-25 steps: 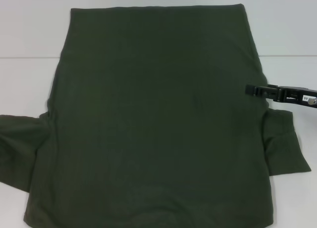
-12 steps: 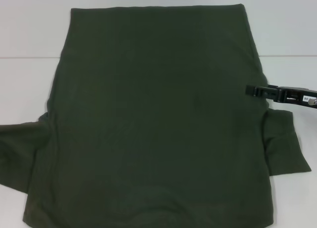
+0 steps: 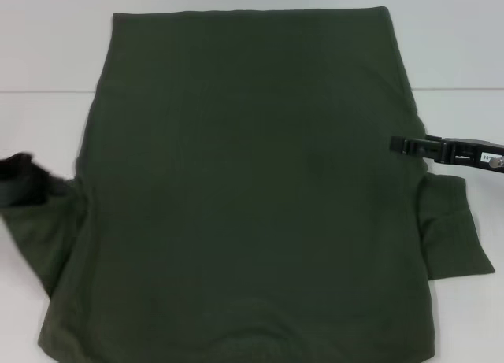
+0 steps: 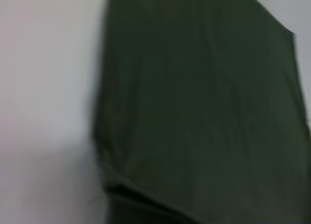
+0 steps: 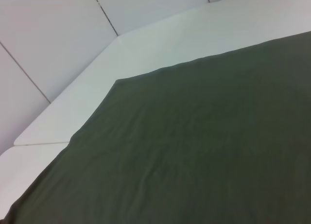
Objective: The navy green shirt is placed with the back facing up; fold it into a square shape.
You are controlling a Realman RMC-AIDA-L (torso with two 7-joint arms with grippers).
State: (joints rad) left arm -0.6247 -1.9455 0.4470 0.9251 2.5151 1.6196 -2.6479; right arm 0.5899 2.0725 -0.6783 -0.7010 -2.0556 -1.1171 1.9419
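The navy green shirt (image 3: 252, 190) lies flat on the white table (image 3: 47, 56), plain back up, and fills most of the head view. My left gripper (image 3: 17, 178) shows as a dark blur at the left edge, shut on the shirt's left sleeve (image 3: 47, 229), which is drawn up and inward. My right gripper (image 3: 405, 145) rests at the shirt's right edge, just above the right sleeve (image 3: 453, 237), which lies flat. The left wrist view shows the shirt body (image 4: 204, 107) blurred; the right wrist view shows its surface (image 5: 204, 146) from low down.
White table shows on both sides of the shirt and beyond its far hem (image 3: 252, 12). A seam between table tops (image 3: 39, 90) runs across the back. White wall panels (image 5: 48, 34) stand behind the table in the right wrist view.
My left gripper has come into the head view at the left edge. The left sleeve, flat before, is pulled up and toward the shirt body. The right gripper has not moved.
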